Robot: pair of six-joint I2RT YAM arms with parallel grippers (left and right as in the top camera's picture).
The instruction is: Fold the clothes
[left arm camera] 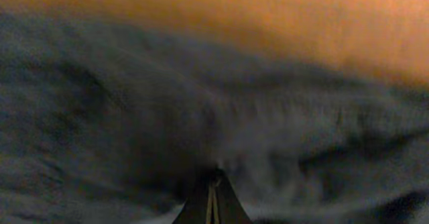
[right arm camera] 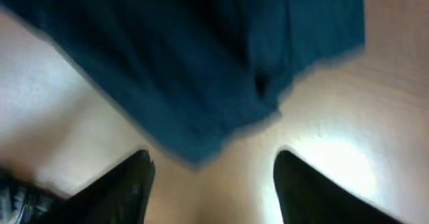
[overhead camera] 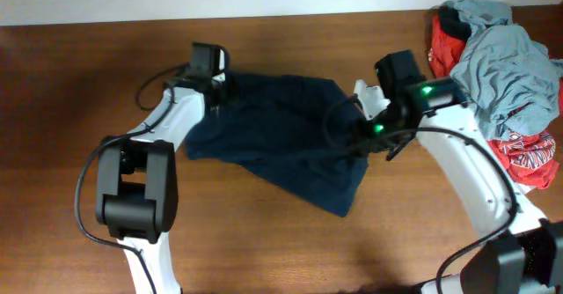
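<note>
A dark navy garment lies crumpled in the middle of the wooden table. My left gripper is at its upper left edge; in the left wrist view its fingers are pressed together with the dark cloth all around them. My right gripper hovers over the garment's right side. In the right wrist view its fingers are spread wide and empty, just short of a blue cloth corner.
A pile of other clothes, grey and red, lies at the table's right edge. The table's far edge meets a white wall.
</note>
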